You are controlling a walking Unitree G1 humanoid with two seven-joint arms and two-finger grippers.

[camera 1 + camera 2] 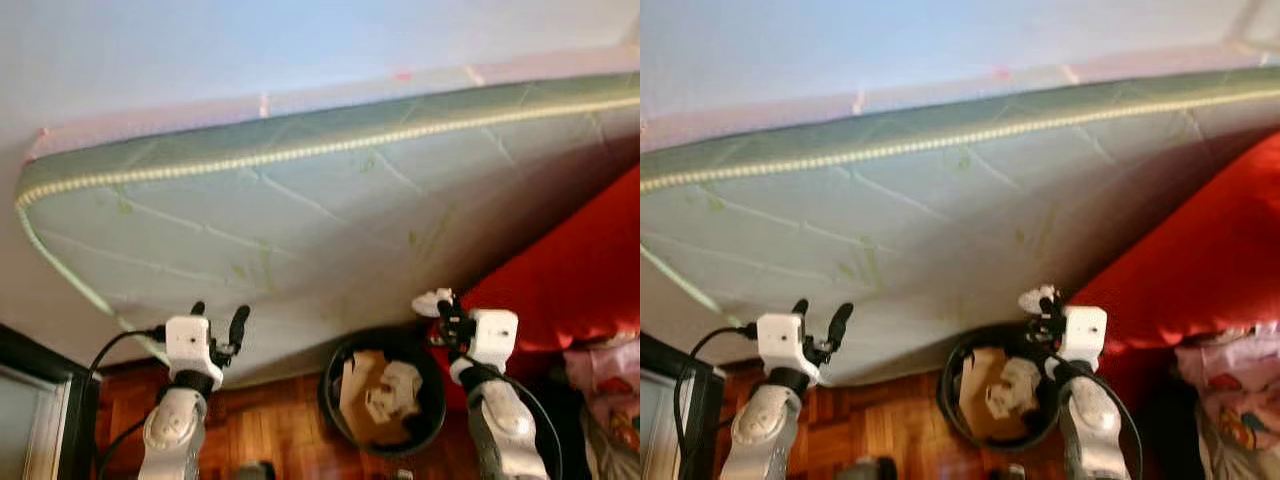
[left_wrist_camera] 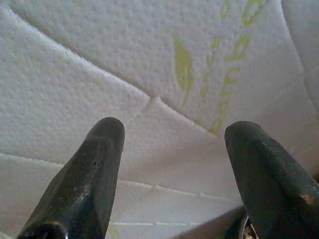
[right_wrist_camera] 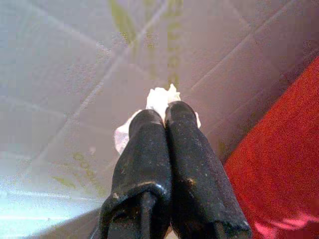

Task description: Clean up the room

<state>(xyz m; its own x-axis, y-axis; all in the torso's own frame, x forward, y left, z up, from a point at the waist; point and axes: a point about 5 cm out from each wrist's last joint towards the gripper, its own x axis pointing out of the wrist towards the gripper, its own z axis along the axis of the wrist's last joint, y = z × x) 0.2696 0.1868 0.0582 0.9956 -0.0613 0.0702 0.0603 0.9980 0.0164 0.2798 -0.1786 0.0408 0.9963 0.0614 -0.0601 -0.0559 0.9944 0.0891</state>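
One small crumpled white paper wad [image 3: 158, 97] sits pinched between the pressed-together black fingers of the right gripper [image 1: 445, 310]. It pokes out past the fingertips as a shapeless lump, so no long axis can be told. It is held up near the right side of the scene, just above and beside the one round black waste bin [image 1: 333, 385], which stands on the brown parquet floor [image 1: 265, 425] and holds torn brown cardboard and pale crumpled scraps.

The left gripper [image 1: 218, 320] is raised on the left with its two fingers spread and nothing between them, pointing at the quilted pale green-white mattress [image 1: 300, 200]. That one mattress leans across the far scene, its long edge with beaded piping running left to right. One red fabric cover [image 1: 580, 270] lies to the right, beside the bin.
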